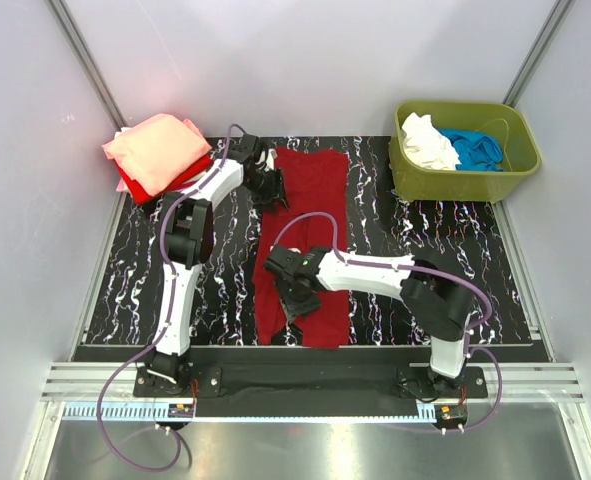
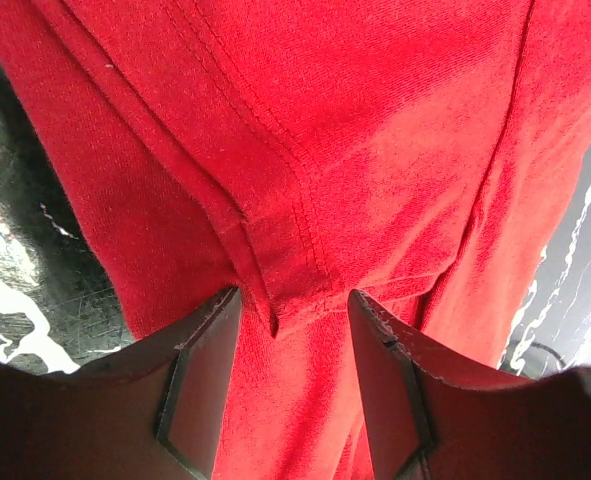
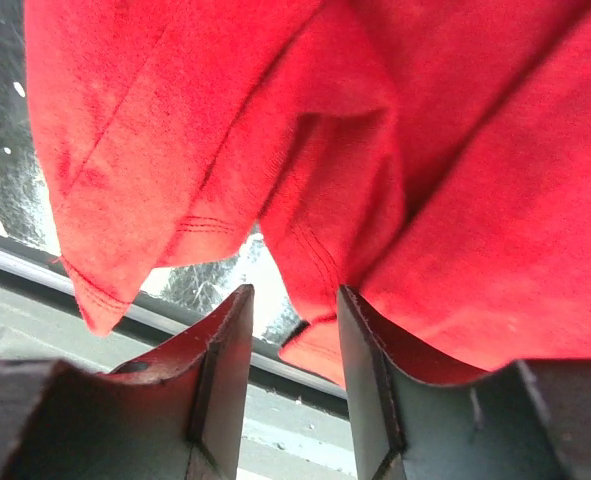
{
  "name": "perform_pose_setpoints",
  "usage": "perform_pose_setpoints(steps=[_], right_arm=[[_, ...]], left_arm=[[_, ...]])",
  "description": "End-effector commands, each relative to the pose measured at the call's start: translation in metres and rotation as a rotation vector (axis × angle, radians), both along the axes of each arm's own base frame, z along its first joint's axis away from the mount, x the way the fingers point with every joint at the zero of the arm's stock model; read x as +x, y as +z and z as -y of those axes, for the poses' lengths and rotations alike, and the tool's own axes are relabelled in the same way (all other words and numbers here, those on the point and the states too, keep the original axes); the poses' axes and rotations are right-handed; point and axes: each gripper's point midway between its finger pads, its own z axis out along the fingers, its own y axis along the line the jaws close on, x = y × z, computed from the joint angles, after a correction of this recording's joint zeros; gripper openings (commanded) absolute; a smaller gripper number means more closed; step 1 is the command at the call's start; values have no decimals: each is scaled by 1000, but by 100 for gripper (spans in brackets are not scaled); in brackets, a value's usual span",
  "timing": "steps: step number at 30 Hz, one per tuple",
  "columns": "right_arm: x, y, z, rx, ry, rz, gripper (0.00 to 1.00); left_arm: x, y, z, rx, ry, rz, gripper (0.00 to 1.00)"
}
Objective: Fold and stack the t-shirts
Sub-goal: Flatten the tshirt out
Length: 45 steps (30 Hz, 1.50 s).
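A dark red t-shirt (image 1: 312, 195) lies as a long narrow strip down the middle of the black marbled mat (image 1: 395, 235). My left gripper (image 1: 268, 188) hovers at the strip's far left edge. In the left wrist view the left gripper (image 2: 295, 295) is open, with a stitched hem corner of the shirt (image 2: 375, 150) lying between its tips. My right gripper (image 1: 295, 300) is over the strip's near end. In the right wrist view the right gripper (image 3: 295, 290) is open. A bunched fold of the shirt (image 3: 475, 200) touches its right finger (image 3: 375, 370), and the gap between the fingers is partly filled by red cloth.
A stack of folded t-shirts sits at the back left, salmon-pink (image 1: 157, 148) on top and bright red (image 1: 190, 176) beneath. An olive-green tub (image 1: 455, 186) at the back right holds a white shirt (image 1: 427, 140) and a blue one (image 1: 475, 148). The mat's near edge runs just below the strip.
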Motion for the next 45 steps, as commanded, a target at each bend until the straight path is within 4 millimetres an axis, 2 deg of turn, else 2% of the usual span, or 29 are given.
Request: perform_pose_setpoints(steps=[1,3,7,12,16,19,21,22,24,26,27,29,30,33,35,38,40,41,42,43,44,45], right_arm=[[18,34,-3,26,-39,112,45],[22,37,-2,20,-47,130,45],[32,28,-3,-27,-39,153,45],[40,0,-9,-74,-31,136,39],[35,-16,-13,-89,-24,96,37],[34,-19,-12,-94,-21,82,31],[27,-21,-11,-96,-15,51,22],[21,-23,-9,-98,-5,37,12],[8,-22,-12,-74,8,2,7],[-13,-22,-11,-57,45,-34,2],[-26,-20,-13,-35,69,-67,1],[-57,-14,-13,-11,126,-96,0],[-74,-10,-14,10,159,-132,0],[-116,2,-5,14,224,-191,0],[-133,9,5,16,238,-220,0],[-147,25,5,72,261,-268,0],[-150,42,1,112,278,-273,11],[-148,49,-1,120,286,-257,25],[-141,54,-1,114,280,-220,49],[-136,68,-6,121,289,-189,59],[-125,73,-7,108,294,-133,66],[-118,89,-18,133,301,-93,71]], left_arm=[[4,-4,-3,18,-18,6,54],[2,-5,-4,22,-23,5,53],[2,-4,-6,25,-21,8,53],[1,2,-5,14,-17,15,53],[1,6,-5,16,-22,24,53],[3,6,-4,13,-22,30,53],[5,2,-3,13,-23,23,53],[7,3,-3,13,-22,27,53],[8,-2,-3,16,-21,14,53],[12,-2,-3,16,-19,19,53],[11,-9,-3,23,-20,4,53],[17,-10,-4,28,-21,13,53],[16,-18,-5,35,-20,-11,53],[21,-24,-9,44,-16,-13,53],[24,-25,-10,43,-12,-11,53],[26,-25,-14,40,6,-15,54],[25,-23,-13,30,8,-17,53],[25,-21,-12,24,9,-18,53],[24,-14,-11,15,7,-14,53],[22,-10,-11,12,9,-12,53],[23,6,-11,5,11,13,53],[23,13,-11,0,14,22,54]])
